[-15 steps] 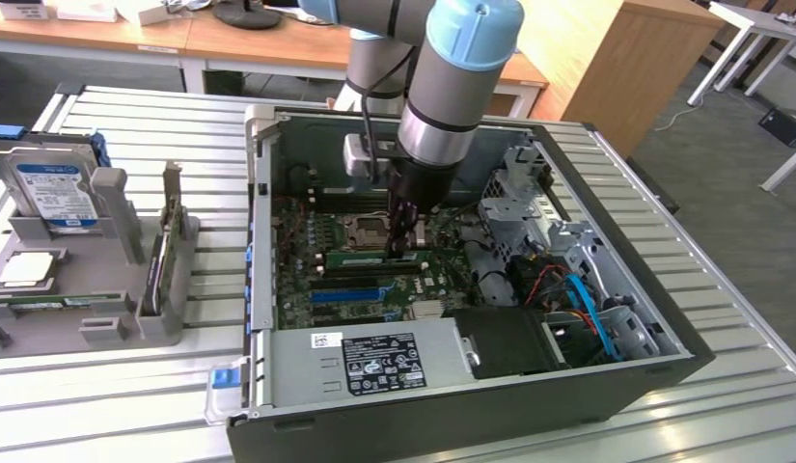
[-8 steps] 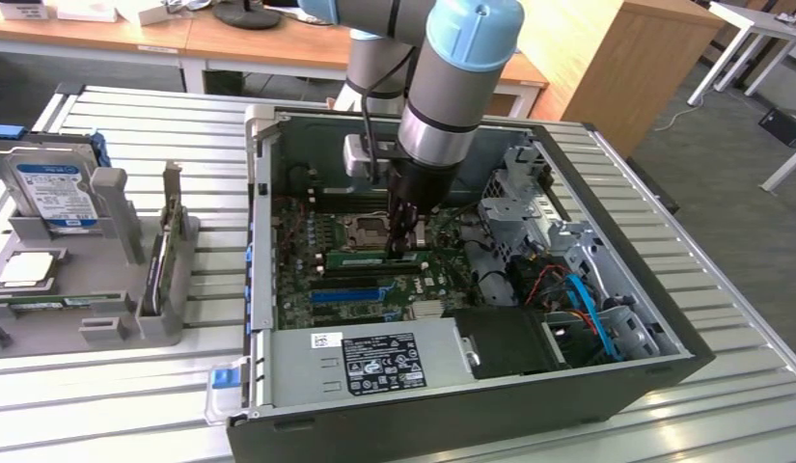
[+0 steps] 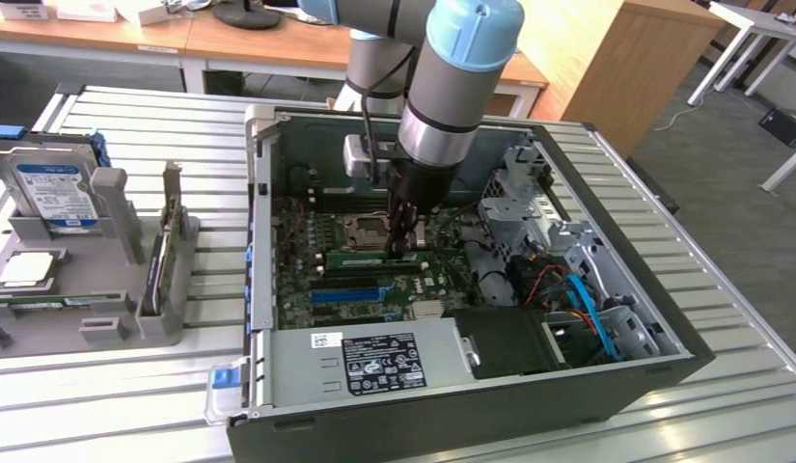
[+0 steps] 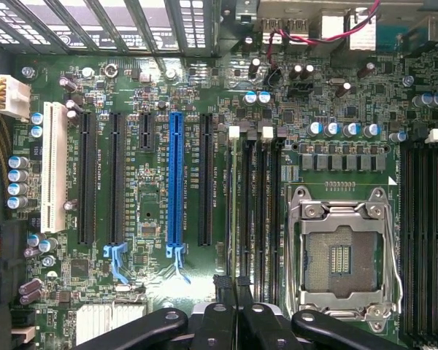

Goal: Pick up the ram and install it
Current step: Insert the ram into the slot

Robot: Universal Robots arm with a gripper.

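1. Step in hand: the install, not the pickup. The claw (image 3: 400,249) is down inside the open computer case (image 3: 436,424) on the desk (image 3: 732,405), low over the motherboard (image 3: 301,280).
2. Claw state: its fingers are closed and appear to pinch the top edge of the ram (image 3: 371,258) near one end of the stick rather than at its middle.
3. Where the ram is: it stands on its long edge along the black memory slots (image 4: 259,219), between the processor socket (image 3: 371,230) and the blue slot (image 3: 352,292). I cannot tell whether it is fully seated or only resting in the slot's mouth.
4. What seating calls for, as I judge it: the stick must stay square to its slot and go straight down with even pressure. The white end clips (image 4: 233,133) must be free to close. An off-centre grip could tip one end in first.
5. How the ram looks: thin, long and green, about as long as the slots and level along its length. Its chips and label are too small to make out.
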